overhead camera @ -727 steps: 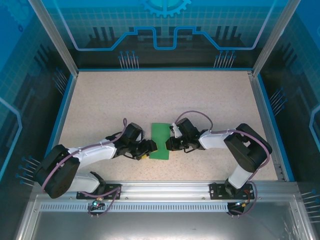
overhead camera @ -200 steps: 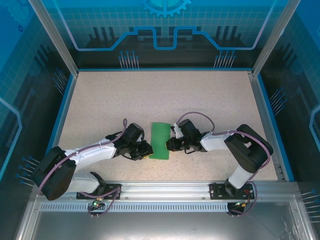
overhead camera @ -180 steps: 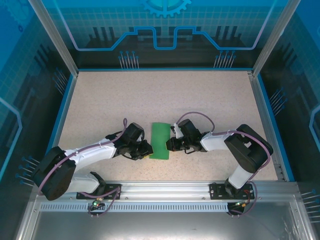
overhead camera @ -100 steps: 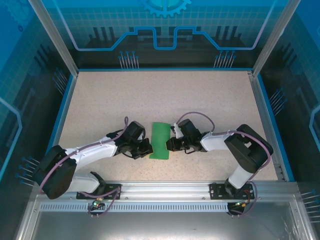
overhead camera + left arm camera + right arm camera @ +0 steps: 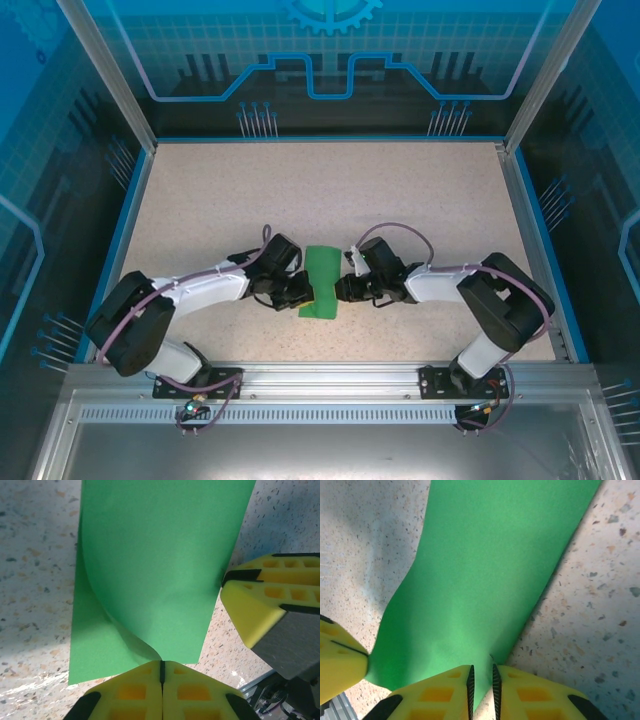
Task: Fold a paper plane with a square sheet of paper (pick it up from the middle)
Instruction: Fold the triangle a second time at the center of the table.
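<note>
Left claw point(image 5: 161, 664) pinches tight the left edge of the square sheet of paper point(image 5: 160, 555), while right claw point(image 5: 481, 670) stands barely parted around its right edge.

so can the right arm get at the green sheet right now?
Likely yes: the right pincer straddles an edge of the green sheet, jaws slightly apart; the left pincer, shut on the opposite side, leaves the way free.

Left jaws newly shut on the green sheet point(image 5: 150, 570)
</note>
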### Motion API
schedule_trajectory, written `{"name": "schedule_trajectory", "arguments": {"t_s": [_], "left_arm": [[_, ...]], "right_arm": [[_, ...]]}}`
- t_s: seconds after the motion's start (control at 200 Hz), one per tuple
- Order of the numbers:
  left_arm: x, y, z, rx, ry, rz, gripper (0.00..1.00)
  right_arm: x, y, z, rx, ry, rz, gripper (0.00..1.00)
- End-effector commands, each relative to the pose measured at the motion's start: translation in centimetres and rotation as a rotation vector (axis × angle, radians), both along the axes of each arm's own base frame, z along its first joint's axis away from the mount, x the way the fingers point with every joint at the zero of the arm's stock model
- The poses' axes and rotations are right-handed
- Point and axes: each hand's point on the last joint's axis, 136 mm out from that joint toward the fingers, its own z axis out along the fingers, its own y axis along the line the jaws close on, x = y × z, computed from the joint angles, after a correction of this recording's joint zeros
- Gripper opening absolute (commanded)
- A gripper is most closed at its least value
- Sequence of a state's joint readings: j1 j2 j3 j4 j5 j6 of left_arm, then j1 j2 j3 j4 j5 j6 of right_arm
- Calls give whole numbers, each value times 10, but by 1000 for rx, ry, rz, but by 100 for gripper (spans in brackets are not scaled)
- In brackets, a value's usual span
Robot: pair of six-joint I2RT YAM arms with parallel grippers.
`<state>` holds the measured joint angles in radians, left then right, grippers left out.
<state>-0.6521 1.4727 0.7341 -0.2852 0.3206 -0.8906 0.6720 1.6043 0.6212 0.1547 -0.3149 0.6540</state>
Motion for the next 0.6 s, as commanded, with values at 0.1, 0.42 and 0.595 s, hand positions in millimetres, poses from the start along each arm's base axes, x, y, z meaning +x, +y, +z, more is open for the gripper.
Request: {"name": "schedule_trajectory", "arguments": {"t_s": [0.1,0.42,0.595], "left_arm": [[5,-16,6,-24,4,-65,6],[19,-31,2,-28,14,-93,5],[28,-39,-3,-29,21,-100,5]], "right_arm": [[-4,-7,3,-3,12,-5,19],[-7,-11,7,5,3,-11,18],[-9,-14,7,4,3,-14,18]]}}
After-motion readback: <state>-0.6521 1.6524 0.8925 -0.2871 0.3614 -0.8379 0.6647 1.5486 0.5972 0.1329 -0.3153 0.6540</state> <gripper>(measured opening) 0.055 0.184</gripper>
